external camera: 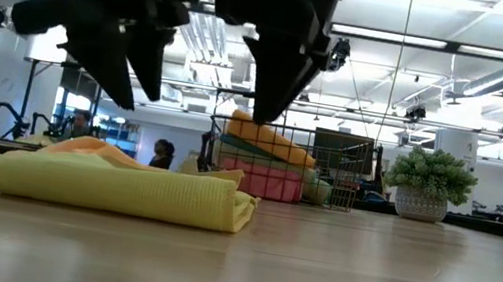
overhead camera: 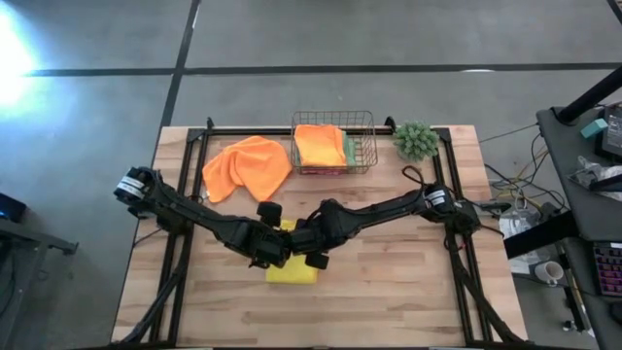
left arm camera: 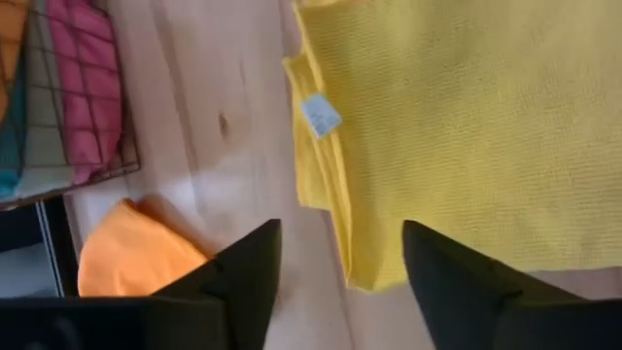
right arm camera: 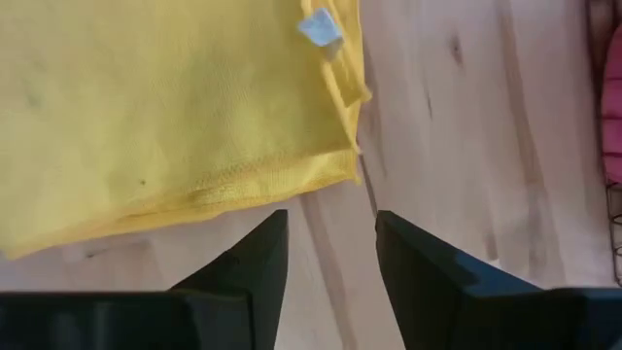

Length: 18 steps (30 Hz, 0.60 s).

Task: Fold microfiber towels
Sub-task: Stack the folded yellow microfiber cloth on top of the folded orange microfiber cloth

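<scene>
A yellow microfiber towel lies folded flat on the wooden table, a white tag at one edge. My left gripper hangs open above one corner of it. My right gripper hangs open just off its neighbouring corner. In the low view both sets of fingers end clear above the cloth. From above, the two grippers cover most of the yellow towel. An orange towel lies crumpled at the far left. Another orange towel tops the folded stack in the basket.
The copper wire basket stands at the far middle of the table and holds folded towels, among them a pink one. A small green plant sits at its right. Bare wood lies near and to the right of the yellow towel.
</scene>
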{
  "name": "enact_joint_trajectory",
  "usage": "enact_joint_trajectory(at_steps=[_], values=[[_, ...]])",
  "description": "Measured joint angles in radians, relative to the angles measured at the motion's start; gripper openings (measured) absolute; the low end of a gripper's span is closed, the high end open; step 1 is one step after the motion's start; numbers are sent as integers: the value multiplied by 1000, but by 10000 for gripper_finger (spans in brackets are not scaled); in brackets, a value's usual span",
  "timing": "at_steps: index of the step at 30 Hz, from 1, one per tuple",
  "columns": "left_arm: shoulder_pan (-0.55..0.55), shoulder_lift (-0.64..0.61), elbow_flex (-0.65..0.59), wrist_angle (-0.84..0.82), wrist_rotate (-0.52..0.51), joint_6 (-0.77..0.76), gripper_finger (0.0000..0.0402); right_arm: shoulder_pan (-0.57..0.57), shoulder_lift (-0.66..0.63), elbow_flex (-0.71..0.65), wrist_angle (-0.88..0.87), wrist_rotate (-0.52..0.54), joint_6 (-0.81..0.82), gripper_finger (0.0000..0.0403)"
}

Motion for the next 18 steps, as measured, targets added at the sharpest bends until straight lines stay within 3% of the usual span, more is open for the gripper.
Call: enact_joint_trajectory(at_steps=[4, 8, 18], values=[[1, -38, 16, -53, 33, -86, 231, 12, -18, 0, 16, -21, -9, 141], [-24, -109, 19, -98, 101, -248, 237, 42, -23, -1, 13, -51, -8, 134], [-259, -174, 18, -69, 133, -537, 237, 147, -22, -8, 56, -72, 10, 137]])
